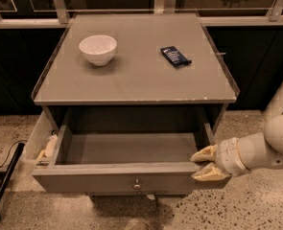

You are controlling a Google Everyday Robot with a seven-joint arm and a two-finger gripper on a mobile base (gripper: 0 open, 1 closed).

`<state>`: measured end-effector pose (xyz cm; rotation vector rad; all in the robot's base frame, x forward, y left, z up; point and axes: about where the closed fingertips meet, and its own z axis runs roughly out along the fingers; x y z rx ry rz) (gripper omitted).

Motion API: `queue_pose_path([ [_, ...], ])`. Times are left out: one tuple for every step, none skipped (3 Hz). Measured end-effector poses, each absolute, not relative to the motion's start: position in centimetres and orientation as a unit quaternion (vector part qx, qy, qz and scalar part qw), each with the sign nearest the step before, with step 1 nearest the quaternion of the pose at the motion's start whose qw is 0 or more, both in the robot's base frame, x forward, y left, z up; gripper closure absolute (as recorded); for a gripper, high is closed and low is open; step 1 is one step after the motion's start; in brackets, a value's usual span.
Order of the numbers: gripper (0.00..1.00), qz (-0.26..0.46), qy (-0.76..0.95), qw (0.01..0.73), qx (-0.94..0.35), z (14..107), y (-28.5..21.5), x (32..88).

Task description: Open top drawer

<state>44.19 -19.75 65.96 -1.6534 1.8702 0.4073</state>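
The top drawer [117, 178] of the grey cabinet stands pulled far out towards me. Its wide flat front carries a small round metal knob [137, 181] at the centre, and its grey box interior [131, 147] is bare. My gripper [206, 165] comes in from the right on a white arm. Its two cream fingers [204, 154] sit at the right end of the drawer front, one above and one below its top edge. The lower drawers are hidden under the open one.
On the cabinet top [136, 75] stand a white bowl [98, 49] at the back left and a dark blue packet [175, 56] at the back right. A side bin [38, 145] on the left holds something yellowish. A black cable and bar [2, 186] lie on the speckled floor.
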Motion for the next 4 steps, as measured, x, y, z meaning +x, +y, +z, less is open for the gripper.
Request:
queue_pose_path([
  [0.58,0.154,0.705,0.301,-0.623,66.0,-19.7,44.2],
  [0.34,0.155,0.706,0.295,-0.625,65.3,-19.5,44.2],
  [0.11,0.167,0.714,0.277,-0.621,63.2,-19.4,43.4],
  [0.15,0.177,0.721,0.267,-0.614,62.5,-19.6,42.6],
])
